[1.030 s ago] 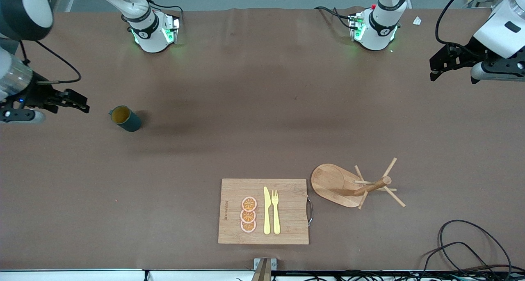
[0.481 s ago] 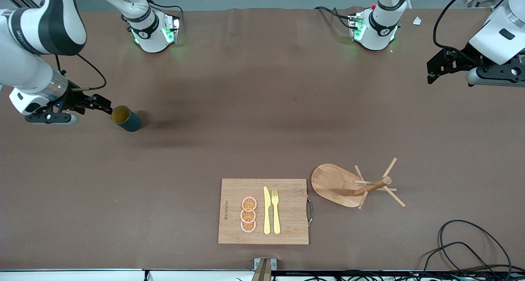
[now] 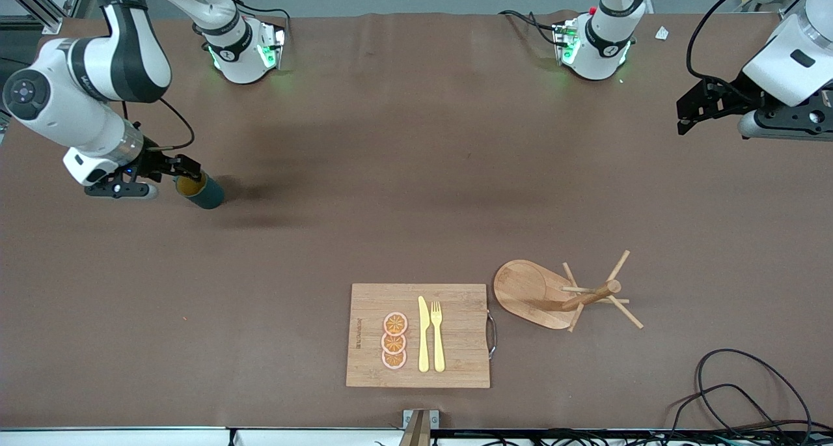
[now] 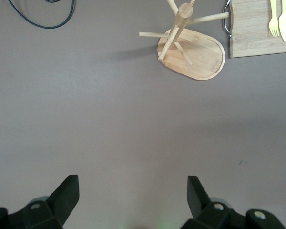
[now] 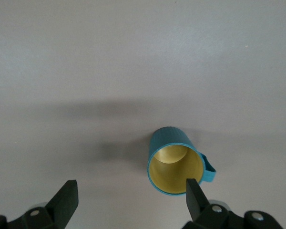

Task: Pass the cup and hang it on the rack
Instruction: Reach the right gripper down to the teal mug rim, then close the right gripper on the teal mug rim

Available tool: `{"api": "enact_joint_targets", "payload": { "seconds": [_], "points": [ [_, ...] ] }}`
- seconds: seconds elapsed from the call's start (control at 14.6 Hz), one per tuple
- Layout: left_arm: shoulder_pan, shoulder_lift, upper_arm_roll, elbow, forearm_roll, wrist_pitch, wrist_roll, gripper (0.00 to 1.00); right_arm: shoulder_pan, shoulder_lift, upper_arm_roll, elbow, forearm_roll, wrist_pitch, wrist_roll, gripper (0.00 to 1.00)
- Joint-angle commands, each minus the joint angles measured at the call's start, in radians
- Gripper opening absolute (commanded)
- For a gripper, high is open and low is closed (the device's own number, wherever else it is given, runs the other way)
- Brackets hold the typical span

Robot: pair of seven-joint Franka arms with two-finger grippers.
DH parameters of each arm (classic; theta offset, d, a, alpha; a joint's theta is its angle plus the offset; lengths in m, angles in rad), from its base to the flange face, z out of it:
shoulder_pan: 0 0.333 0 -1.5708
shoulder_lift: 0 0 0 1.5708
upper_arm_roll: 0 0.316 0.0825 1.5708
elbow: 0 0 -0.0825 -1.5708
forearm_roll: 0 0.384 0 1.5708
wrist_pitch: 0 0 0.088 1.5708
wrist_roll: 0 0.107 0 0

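Observation:
The teal-green cup point(image 3: 202, 192) with a yellow inside stands upright toward the right arm's end of the table. In the right wrist view the cup point(image 5: 174, 160) shows its open mouth, with its handle point(image 5: 209, 169) to one side. My right gripper point(image 3: 184, 171) is open, well above the cup. In its own view the right gripper point(image 5: 131, 188) has one finger point(image 5: 193, 191) overlapping the rim and nothing between the jaws. The wooden rack point(image 3: 566, 296) stands beside the cutting board, and the left wrist view also shows the rack point(image 4: 190, 50). My left gripper point(image 3: 683, 115) hangs open over the left arm's end; its own view shows the left gripper point(image 4: 132, 183) above bare table.
A bamboo cutting board point(image 3: 455, 316) lies near the front camera. It carries a yellow knife point(image 3: 423, 335), a fork point(image 3: 437, 335) and three orange slices point(image 3: 394, 340). Black cables point(image 3: 748, 381) loop at the front corner at the left arm's end. Both arm bases stand along the back edge.
My right arm has swung in from the table's end, bringing its open gripper down toward the cup, still well above it. The left gripper has shifted only slightly. The cup has not moved.

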Motion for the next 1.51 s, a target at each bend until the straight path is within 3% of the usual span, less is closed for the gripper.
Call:
{"api": "enact_joint_targets", "payload": {
  "seconds": [0.0,0.89,1.44],
  "points": [
    [0.005,0.001,-0.006,0.007,0.016,-0.004,-0.002,1.0,0.002,0.012,0.007,-0.057,0.015,0.081,0.01,1.0],
    [0.003,-0.001,-0.006,0.008,0.016,-0.005,-0.001,1.0,-0.005,0.151,0.005,-0.067,0.015,0.17,0.009,1.0],
    [0.005,0.001,-0.006,0.001,0.016,-0.013,-0.001,1.0,-0.017,0.161,0.005,-0.117,0.015,0.235,0.009,1.0]
  ]
}}
